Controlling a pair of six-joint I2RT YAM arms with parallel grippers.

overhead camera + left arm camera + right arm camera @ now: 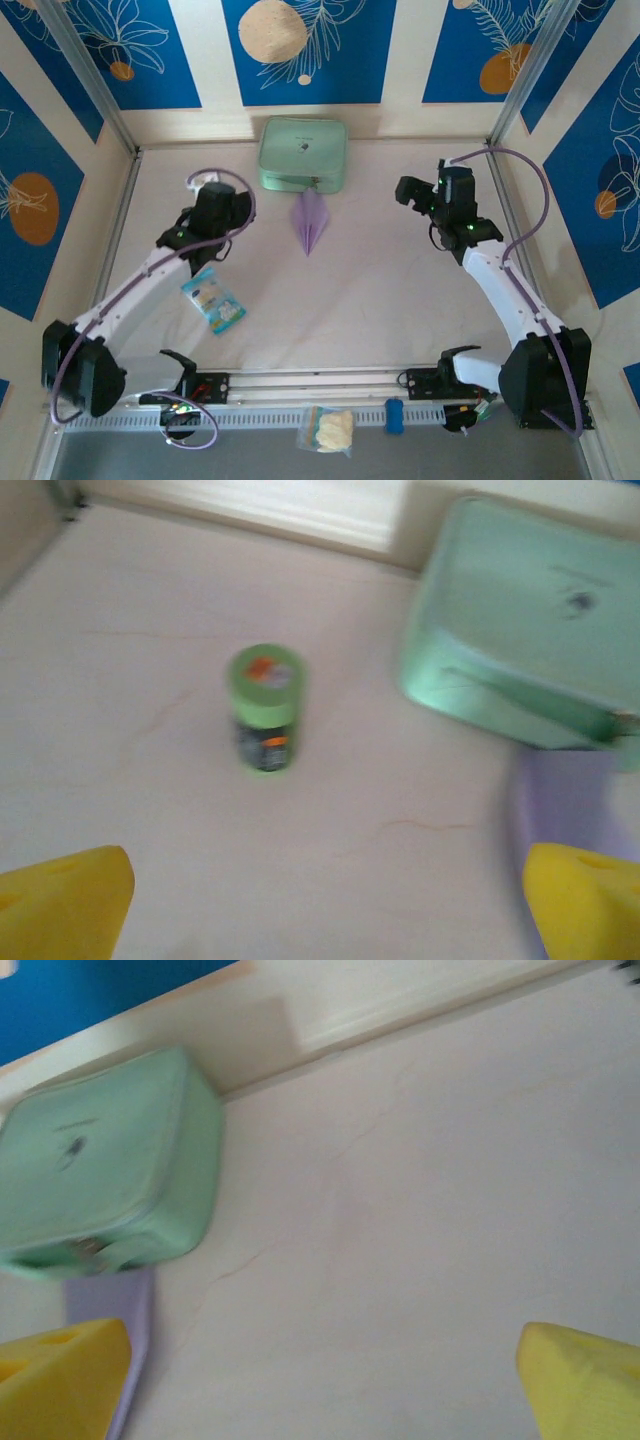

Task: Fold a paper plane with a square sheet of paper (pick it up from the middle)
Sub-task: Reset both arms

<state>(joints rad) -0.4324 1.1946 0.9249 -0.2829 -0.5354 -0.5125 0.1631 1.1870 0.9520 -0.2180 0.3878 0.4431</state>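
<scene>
The left arm (150,275) and right arm (505,285) reach up the table from their near corners, well apart from the paper plane (310,222) between them. The left gripper (320,900) and right gripper (320,1380) stand wide, holding nothing. The plane lies flat just before the mint-green pouch (303,153), its long axis far-to-near and its nose toward the bases. The blurred wrist views seem to catch its lavender edge.

No words can be read. The mint-green pouch (303,150) bears a small dark mark and a line of print too fine to read, and the labels on the green jar (265,708) and the snack packet (213,298) are blurred.
</scene>
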